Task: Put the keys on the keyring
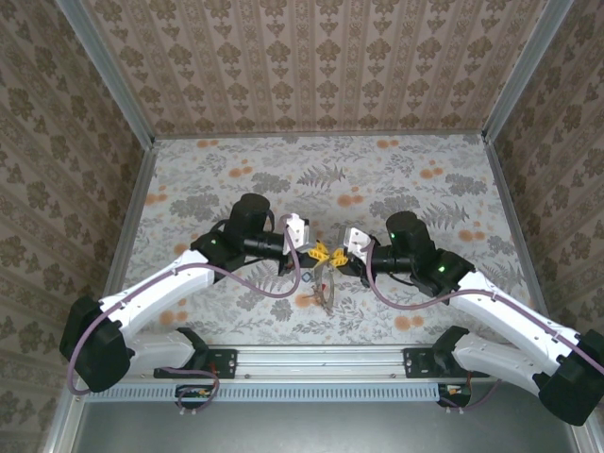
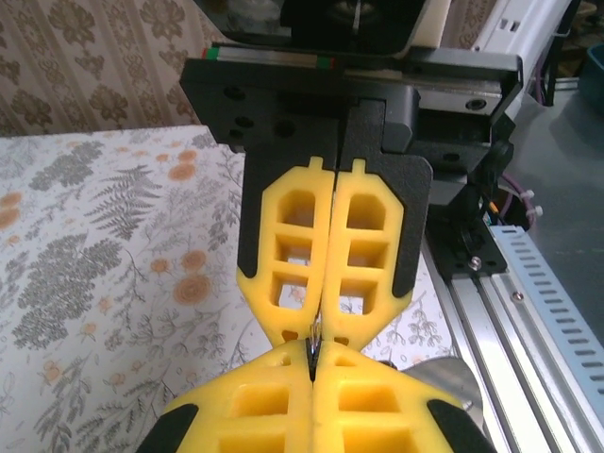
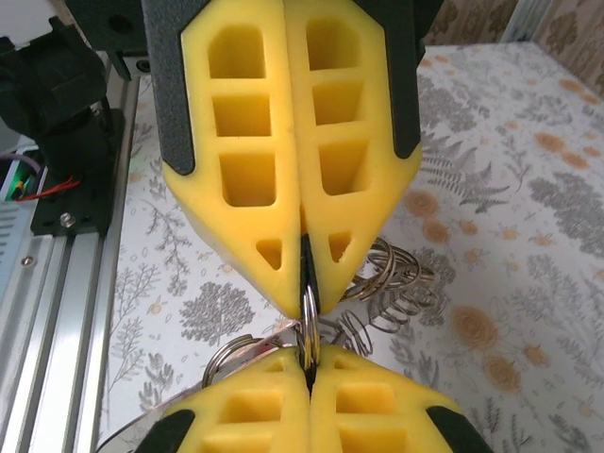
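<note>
In the middle of the overhead view the left pincer (image 1: pixel 316 251) and the right pincer (image 1: pixel 337 257) met tip to tip above the surface (image 1: pixel 396 170). Both were clenched, and each pinched the edge of the same thin metal keyring (image 3: pixel 309 326) from opposite sides. That two-sided grip probably served to steady the loop, or pry its coil apart, so that a key could be slid on. In the right wrist view further wire loops (image 3: pixel 387 283) hung just right of the pinched ring. The keys (image 1: pixel 321 293) seemed to be the small cluster just below the pincers in the overhead view, too tiny to tell apart. The surface carried a grey fern-and-orange-flower print, with damask wallpaper (image 1: pixel 311 57) on three sides and an aluminium rail (image 1: pixel 321 359) along the lower edge.
</note>
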Motion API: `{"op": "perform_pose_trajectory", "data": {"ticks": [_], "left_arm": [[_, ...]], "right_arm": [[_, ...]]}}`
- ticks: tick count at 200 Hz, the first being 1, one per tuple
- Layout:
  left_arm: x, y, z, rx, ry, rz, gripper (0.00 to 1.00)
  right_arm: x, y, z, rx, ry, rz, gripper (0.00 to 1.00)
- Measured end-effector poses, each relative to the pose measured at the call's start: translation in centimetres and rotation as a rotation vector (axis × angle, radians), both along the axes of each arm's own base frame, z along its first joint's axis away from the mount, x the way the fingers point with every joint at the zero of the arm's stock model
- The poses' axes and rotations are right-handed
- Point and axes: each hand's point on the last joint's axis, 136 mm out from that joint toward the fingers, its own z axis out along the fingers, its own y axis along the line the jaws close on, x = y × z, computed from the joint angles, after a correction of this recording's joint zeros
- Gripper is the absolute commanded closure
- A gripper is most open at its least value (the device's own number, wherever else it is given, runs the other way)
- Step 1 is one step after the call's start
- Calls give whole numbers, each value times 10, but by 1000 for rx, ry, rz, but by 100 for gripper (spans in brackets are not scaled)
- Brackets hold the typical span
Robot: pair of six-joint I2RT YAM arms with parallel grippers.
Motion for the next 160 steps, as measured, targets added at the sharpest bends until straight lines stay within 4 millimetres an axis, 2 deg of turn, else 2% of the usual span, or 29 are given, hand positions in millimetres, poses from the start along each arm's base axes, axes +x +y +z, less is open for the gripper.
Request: {"op": "perform_pose_trajectory", "data": {"ticks": [56, 98, 121, 160], "left_arm": [[-3, 8, -16, 71, 26, 4, 85], [-2, 11, -18, 112, 28, 2, 95], [0, 10, -20, 129, 26, -7, 94], [1, 8, -25, 150, 29, -17, 82]], "right_arm": [[-5, -3, -2, -51, 6, 27, 100], [-5, -4, -2, -66, 7, 31, 100], [-6, -4, -3, -73, 11, 33, 100], [-6, -4, -5, -78, 18, 32, 100]]}}
